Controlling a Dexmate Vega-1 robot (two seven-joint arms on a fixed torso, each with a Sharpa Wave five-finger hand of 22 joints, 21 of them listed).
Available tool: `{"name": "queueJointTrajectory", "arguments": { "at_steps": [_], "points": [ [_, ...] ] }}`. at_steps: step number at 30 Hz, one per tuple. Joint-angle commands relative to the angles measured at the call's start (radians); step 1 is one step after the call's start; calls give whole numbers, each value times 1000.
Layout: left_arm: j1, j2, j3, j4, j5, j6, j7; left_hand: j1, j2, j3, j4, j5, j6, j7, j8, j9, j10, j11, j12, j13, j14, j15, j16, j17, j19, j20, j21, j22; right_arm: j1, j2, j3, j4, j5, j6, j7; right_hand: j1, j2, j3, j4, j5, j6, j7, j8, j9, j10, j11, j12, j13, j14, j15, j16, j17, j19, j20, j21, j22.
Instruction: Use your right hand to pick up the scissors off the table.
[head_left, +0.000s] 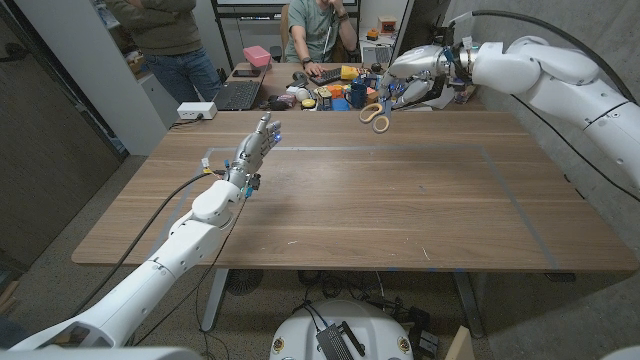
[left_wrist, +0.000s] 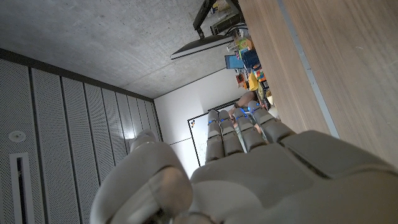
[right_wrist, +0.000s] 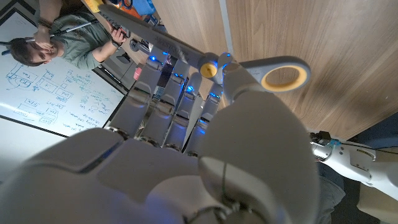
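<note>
nearest the robot, on its left side of the wooden table (head_left: 380, 210), the left hand (head_left: 252, 150) stands with fingers straight and apart, holding nothing. farther out, above the table's far edge on the robot's right, the right hand (head_left: 415, 78) grips the scissors (head_left: 376, 113), already clear of the wood. the pale yellow-lined handle loops (right_wrist: 283, 73) hang below the fingers toward the tabletop; the blades are hidden in the grasp. beyond sit a cluttered desk (head_left: 330, 95) and people.

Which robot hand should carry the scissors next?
The right hand: it already holds the grey-and-yellow-handled scissors up above the wooden table. The left hand holds nothing, fingers straight, on the table's other side.
</note>
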Motion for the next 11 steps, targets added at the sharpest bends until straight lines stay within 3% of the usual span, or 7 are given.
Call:
{"name": "queueJointTrajectory", "arguments": {
  "at_steps": [1, 11],
  "points": [
    [8, 4, -13, 7, -5, -20, -7, 5, 7, -8, 2, 3, 14, 0, 2, 3, 2, 1, -1, 6, -2, 3, 4, 3, 1, -3, 8, 3, 57, 10, 16, -31, -1, -7, 62, 0, 0, 52, 41, -7, 129, 59, 185, 198, 8, 4, 5, 9, -8, -82, -5, 3, 93, -97, 7, 0],
    [39, 5, -28, -5, -8, -43, 8, 5, 8, -9, 2, 3, 14, 0, 2, 3, 4, -2, 0, 6, -3, 3, 4, 3, 1, -3, 8, 3, 64, 20, 13, -40, -6, -6, 70, -9, -2, 66, 43, -16, 131, 58, 191, 196, 28, 6, 9, 24, 15, -89, -1, 6, 91, -96, 12, 0]
  ]
}}
